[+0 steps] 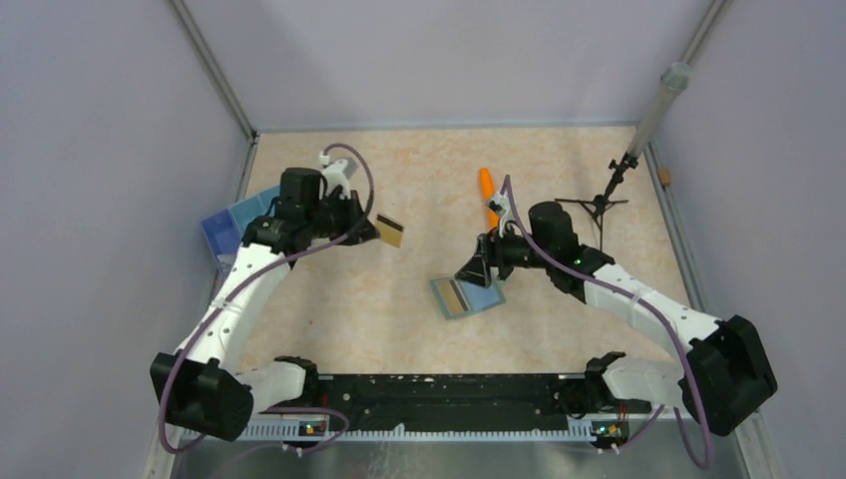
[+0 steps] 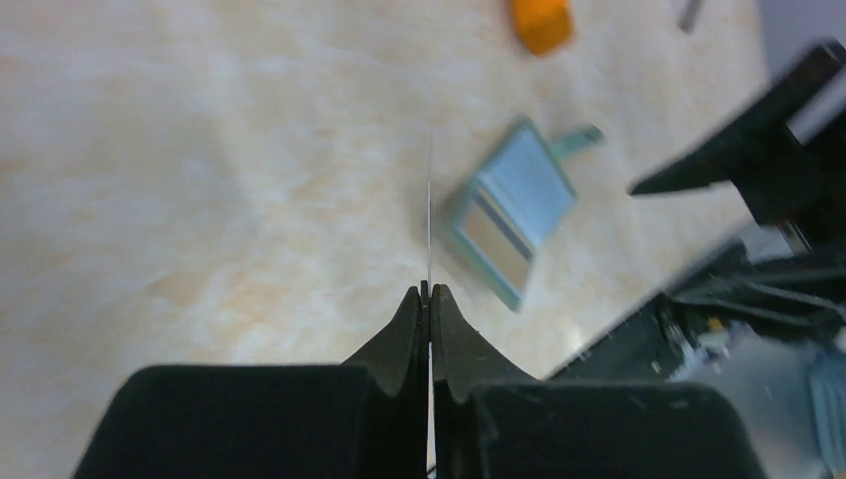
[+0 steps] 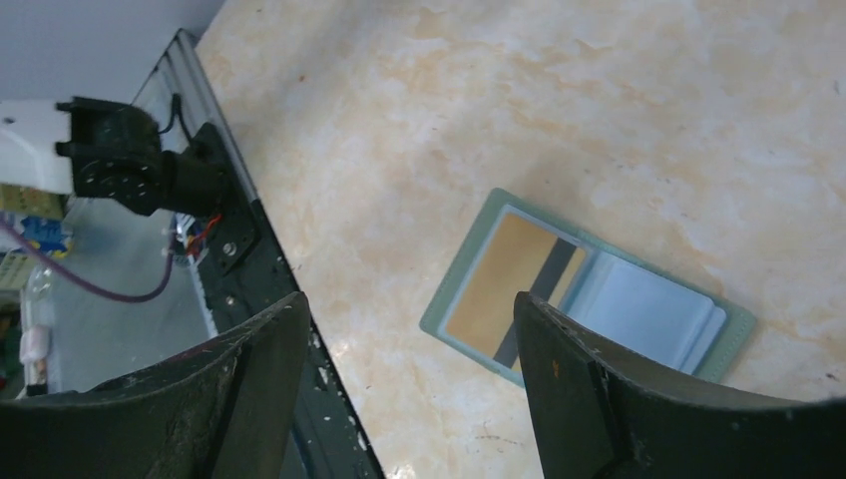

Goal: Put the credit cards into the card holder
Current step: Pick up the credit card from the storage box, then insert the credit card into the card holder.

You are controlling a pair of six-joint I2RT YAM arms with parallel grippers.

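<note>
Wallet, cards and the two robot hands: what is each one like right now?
card holder: lying open, pale blue inside facing up.
card in the holder: lying flat on one half, dark stripe showing.
held card: lifted up, pinched at one end.
left gripper: shut on the held card.
right gripper: open and empty, above the card holder.

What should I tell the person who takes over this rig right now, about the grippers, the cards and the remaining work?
Left gripper: shut on one credit card, held above the table, away from the holder.
Right gripper: open and empty, above the card holder.
Card holder: lies open near the middle of the table.
Done: another card lies in the open holder.
Left: bring the held card over and put it into the holder.
</note>
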